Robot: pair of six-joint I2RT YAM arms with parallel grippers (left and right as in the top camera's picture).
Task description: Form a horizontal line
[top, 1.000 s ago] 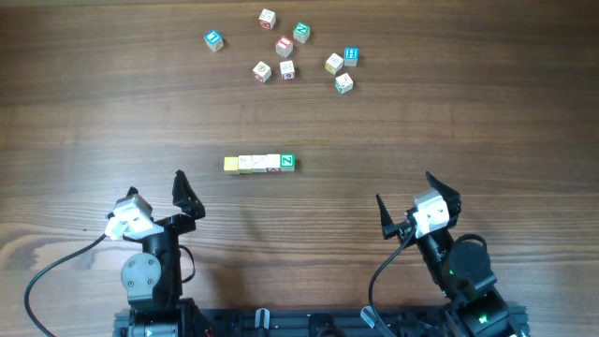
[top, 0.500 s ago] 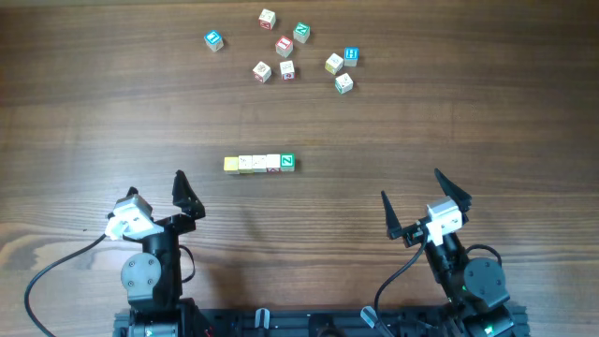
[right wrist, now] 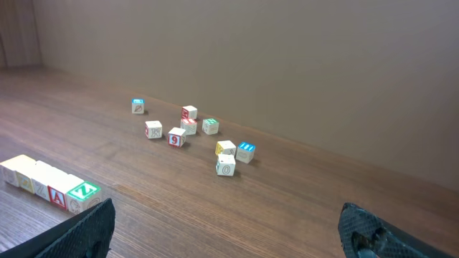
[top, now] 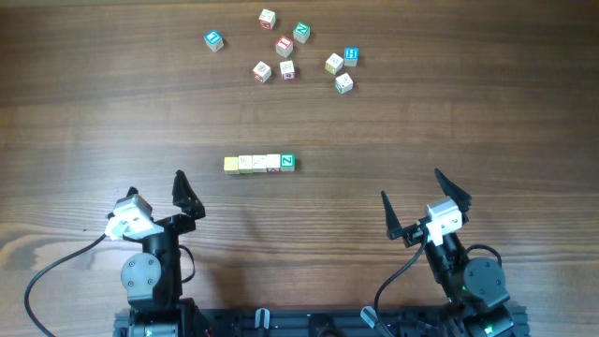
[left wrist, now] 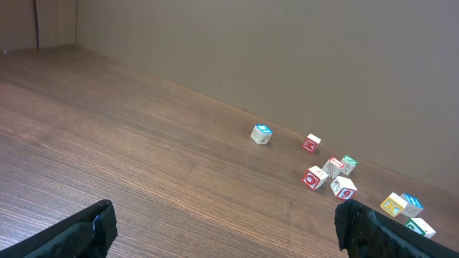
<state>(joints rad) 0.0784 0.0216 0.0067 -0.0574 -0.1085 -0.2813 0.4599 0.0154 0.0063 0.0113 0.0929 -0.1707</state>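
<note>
A horizontal line (top: 259,163) of tiny letter cubes lies mid-table: a yellowish cube at the left, three pale cream ones, a green-faced one at the right. It also shows at the lower left of the right wrist view (right wrist: 50,184); it is out of the left wrist view. My left gripper (top: 154,189) is open and empty near the front edge, below and left of the line. My right gripper (top: 411,198) is open and empty, below and right of it. Their fingertips frame each wrist view, the left gripper (left wrist: 226,226) and the right gripper (right wrist: 226,229).
Several loose cubes lie scattered at the far side (top: 285,45), among them blue-faced ones (top: 214,39) (top: 351,55) and a red-faced one (top: 284,46). They also show in the left wrist view (left wrist: 337,172) and the right wrist view (right wrist: 190,129). A brown wall stands behind the table.
My right arm rose a little and its gripper turned slightly a second ago, then stopped. The left arm and the cubes have not moved.
</note>
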